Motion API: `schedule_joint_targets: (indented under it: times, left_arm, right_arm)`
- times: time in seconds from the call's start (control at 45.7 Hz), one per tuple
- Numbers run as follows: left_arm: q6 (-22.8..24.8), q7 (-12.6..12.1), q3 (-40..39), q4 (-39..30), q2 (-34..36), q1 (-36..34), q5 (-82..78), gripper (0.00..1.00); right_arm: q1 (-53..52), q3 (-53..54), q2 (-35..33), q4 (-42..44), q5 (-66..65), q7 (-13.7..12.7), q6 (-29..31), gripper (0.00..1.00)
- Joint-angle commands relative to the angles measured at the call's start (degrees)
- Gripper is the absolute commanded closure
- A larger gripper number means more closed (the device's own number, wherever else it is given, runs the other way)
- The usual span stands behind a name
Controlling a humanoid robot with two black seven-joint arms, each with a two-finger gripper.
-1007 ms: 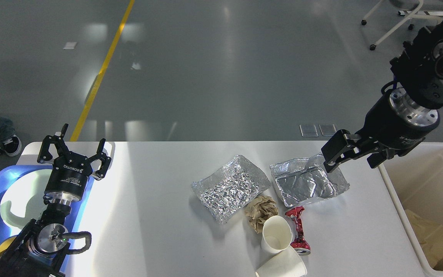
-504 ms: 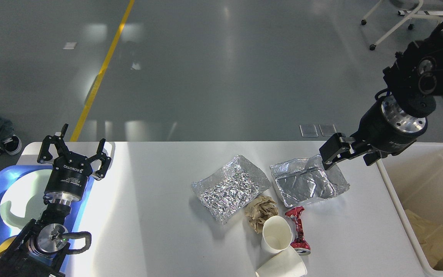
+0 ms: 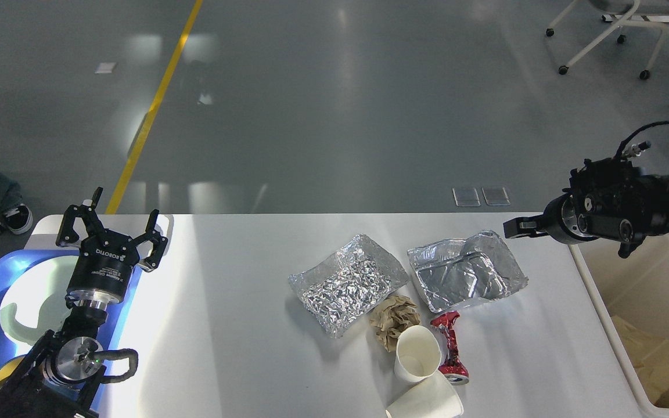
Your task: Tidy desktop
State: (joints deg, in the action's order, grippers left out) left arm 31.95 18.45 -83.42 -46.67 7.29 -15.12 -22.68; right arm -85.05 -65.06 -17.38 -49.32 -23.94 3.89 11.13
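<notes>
The desktop (image 3: 241, 360) filled the lower frame, bearing foil trays (image 3: 467, 277), cups (image 3: 417, 360) and a crushed can (image 3: 449, 347). Left gripper (image 3: 112, 226) stood spread and empty at left; right gripper (image 3: 514, 227), edge-on at right, was indeterminate.

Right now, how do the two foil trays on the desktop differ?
The left foil tray is heavily crinkled all over its inside; the right foil tray has a smoother, flatter bottom with a few creases. The left one lies nearer the crumpled brown paper, the right one nearer the right claw. Both are silver, crushed and resting on the desktop.
</notes>
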Motion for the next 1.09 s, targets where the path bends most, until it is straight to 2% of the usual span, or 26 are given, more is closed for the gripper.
schedule_joint_targets:
  times: [0.0, 0.044, 0.066, 0.197, 0.482, 0.635, 0.92, 1.007, 1.073]
  left_arm:
    - [-0.05, 0.09, 0.01, 0.0, 0.0, 0.0, 0.0, 0.03]
    - [-0.05, 0.09, 0.01, 0.0, 0.0, 0.0, 0.0, 0.03]
    - [-0.05, 0.09, 0.01, 0.0, 0.09, 0.0, 0.0, 0.03]
    - [-0.05, 0.09, 0.01, 0.0, 0.0, 0.0, 0.0, 0.03]
    - [-0.05, 0.09, 0.1, 0.0, 0.0, 0.0, 0.0, 0.03]
    - [-0.05, 0.09, 0.1, 0.0, 0.0, 0.0, 0.0, 0.03]
    - [-0.05, 0.09, 0.01, 0.0, 0.0, 0.0, 0.0, 0.03]
    - [-0.05, 0.09, 0.01, 0.0, 0.0, 0.0, 0.0, 0.03]
    - [-0.05, 0.09, 0.01, 0.0, 0.0, 0.0, 0.0, 0.03]
  right_arm:
    - [7.96, -0.25, 2.08, 10.19, -0.14, 13.58, -0.85, 0.1]
    - [10.6, -0.68, 2.96, 13.79, -0.23, 16.84, -1.72, 0.1]
    - [12.09, -0.77, 3.49, 15.55, -0.32, 17.46, -2.25, 0.1]
    - [19.48, -1.21, 5.78, 23.12, -2.6, 17.56, -5.85, 0.1]
    - [25.02, -0.69, 6.22, 30.51, -3.83, 17.12, -9.2, 0.1]
    - [27.65, -0.34, 6.04, 31.04, -3.83, 16.24, -10.16, 0.1]
    - [27.93, 2.04, 5.69, 30.69, -3.3, 16.24, -10.34, 0.1]
    - [26.52, 3.17, 5.43, 29.46, -2.87, 16.24, -8.24, 0.08]
    - [23.8, 5.89, 4.73, 27.27, -1.55, 16.24, -2.28, 0.07]
